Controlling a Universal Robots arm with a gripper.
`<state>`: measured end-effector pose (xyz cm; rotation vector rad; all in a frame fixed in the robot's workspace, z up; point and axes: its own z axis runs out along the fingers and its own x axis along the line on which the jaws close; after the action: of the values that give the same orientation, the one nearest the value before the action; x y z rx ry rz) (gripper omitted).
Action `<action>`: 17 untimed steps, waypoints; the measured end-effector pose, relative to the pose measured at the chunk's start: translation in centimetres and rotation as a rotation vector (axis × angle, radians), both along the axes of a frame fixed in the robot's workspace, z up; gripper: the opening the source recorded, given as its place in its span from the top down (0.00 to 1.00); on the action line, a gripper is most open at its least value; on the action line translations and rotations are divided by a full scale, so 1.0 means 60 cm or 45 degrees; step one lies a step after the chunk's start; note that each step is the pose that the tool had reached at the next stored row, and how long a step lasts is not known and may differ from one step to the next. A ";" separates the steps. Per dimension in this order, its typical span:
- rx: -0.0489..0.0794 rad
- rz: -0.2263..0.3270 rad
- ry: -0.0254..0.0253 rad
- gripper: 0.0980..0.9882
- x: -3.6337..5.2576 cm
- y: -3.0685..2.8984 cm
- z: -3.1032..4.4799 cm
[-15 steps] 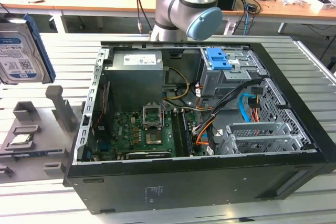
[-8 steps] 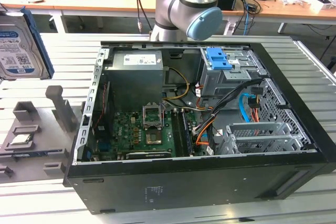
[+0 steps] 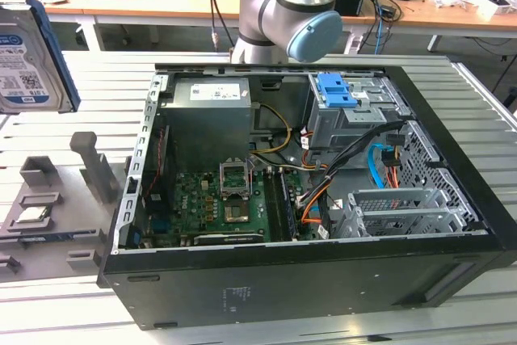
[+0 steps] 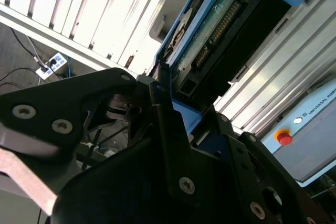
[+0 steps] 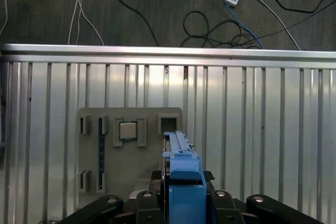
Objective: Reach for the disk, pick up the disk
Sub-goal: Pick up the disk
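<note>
The disk (image 3: 24,62), silver-grey with a white-and-blue label and a blue rail frame, hangs upright in the air at the exterior view's far left, above the grey holder plate (image 3: 48,199). In the first wrist view its blue rail edge (image 5: 181,171) stands between the black fingers of my gripper (image 5: 181,195), well above the plate's empty square slot (image 5: 168,124). The second wrist view shows the disk's green circuit board and blue frame (image 4: 210,30), with the gripper (image 4: 173,103) shut on its upper edge.
A small square processor chip (image 5: 127,130) sits in the holder plate (image 5: 94,150). An open computer case (image 3: 323,280) with a blue latch (image 3: 335,90) stands on the slatted metal table. The arm's base (image 3: 291,6) rises behind it.
</note>
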<state>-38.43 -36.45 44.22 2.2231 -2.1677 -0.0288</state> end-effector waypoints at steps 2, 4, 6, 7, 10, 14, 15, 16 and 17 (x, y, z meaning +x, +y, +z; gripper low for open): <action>0.000 0.000 0.0000 0.70 0.000 0.0000 0.006; 0.000 0.000 0.0000 0.70 0.001 0.0001 0.013; 0.000 0.000 0.0001 0.70 0.001 0.0002 0.019; 0.000 0.000 0.0001 0.70 0.001 0.0002 0.022; 0.000 0.000 0.0002 0.70 0.002 0.0004 0.033; 0.000 0.000 0.0004 0.70 0.003 0.0007 0.047; 0.000 0.000 0.0004 0.70 0.003 0.0007 0.049; 0.000 0.000 0.0005 0.70 0.003 0.0007 0.051; 0.000 0.000 0.0006 0.70 0.003 0.0008 0.054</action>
<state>-38.23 -36.40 47.47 2.2228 -2.1672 -0.0290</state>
